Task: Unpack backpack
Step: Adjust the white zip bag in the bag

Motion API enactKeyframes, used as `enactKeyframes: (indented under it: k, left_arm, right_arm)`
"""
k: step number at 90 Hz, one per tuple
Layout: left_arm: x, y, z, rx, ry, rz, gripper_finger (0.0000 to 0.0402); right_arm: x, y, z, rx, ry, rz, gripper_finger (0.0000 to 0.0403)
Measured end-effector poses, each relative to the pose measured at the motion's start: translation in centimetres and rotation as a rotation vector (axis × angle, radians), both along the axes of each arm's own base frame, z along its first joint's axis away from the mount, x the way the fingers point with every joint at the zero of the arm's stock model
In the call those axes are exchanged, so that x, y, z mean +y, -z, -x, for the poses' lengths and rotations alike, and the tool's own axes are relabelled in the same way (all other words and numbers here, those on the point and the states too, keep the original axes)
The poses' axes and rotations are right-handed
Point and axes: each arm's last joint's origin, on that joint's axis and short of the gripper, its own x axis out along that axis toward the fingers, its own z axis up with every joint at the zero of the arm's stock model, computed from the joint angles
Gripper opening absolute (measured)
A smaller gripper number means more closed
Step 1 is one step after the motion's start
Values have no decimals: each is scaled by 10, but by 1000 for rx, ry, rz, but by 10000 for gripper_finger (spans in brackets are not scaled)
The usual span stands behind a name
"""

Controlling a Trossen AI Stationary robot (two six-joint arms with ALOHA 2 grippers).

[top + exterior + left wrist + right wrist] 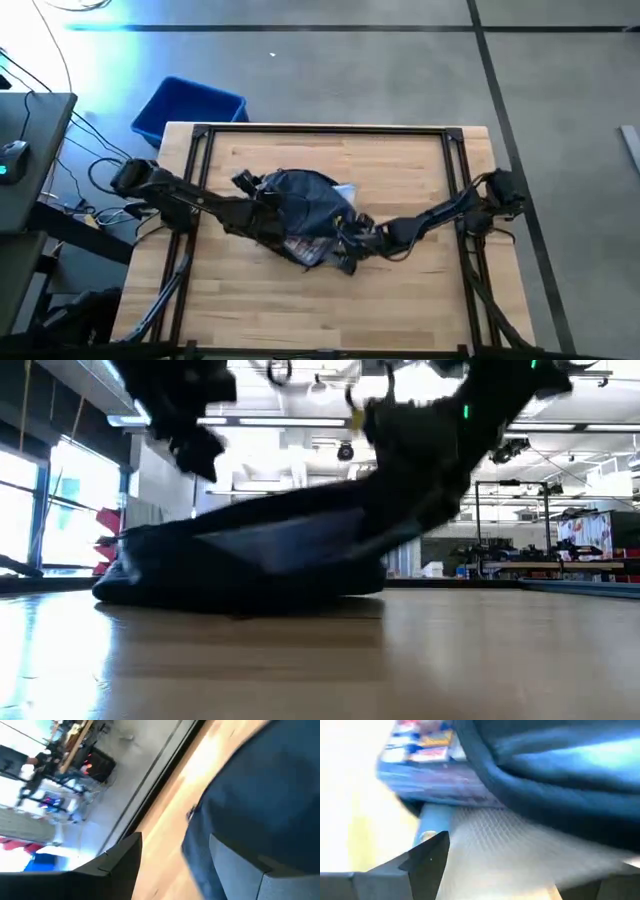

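The backpack point(300, 200) lies slumped in the middle of the wooden table point(400, 290), dark navy, flattened, and in the low view it spreads wide and low on the boards point(240, 565). At its near edge, in the high view, something flat with printed colours point(303, 248) pokes out from under the fabric; the right wrist view shows it too, a printed packet point(427, 747) with red, yellow and blue marks, lying just under the navy fabric point(555, 775), with pale mesh material point(495, 855) beneath. A pale patch point(343, 193) shows at the pack's far right side; what it is, I cannot tell.

Both arms are at the bag. The left gripper point(262, 205) hovers above the pack's left side, and its wrist view shows navy fabric point(260, 805) at the right and the table edge; whether its fingers are apart or closed, I cannot tell. The right gripper point(345, 245) is at the pack's near right corner, touching the fabric by the printed packet; its fingers are hidden too, so no call there either.

Beyond the table's far left corner, 1 bright blue bin point(188, 108) sits on the floor, well apart from the pack.
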Motion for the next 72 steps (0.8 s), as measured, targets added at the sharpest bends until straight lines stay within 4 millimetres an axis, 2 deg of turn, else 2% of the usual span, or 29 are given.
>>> enactKeyframes:
  k: [13,30,42,53,61,72]
  left_arm:
    - [-18,-18,-1,-88,87,98,213]
    - [-61,-10,-10,-114,298,352,213]
    - [-104,3,-17,-96,519,527,213]
    - [-136,23,-28,-112,661,565,213]
    - [-146,41,-40,-140,677,572,213]
    - [-144,70,-54,-124,617,604,213]
  right_arm:
    - [20,-22,-3,13,-54,58,295]
    - [30,-23,4,58,-113,113,295]
    - [39,-18,18,176,-215,197,295]
    - [48,-16,25,211,-316,265,295]
    - [53,-13,28,203,-393,353,295]
    - [52,-7,22,180,-447,443,295]
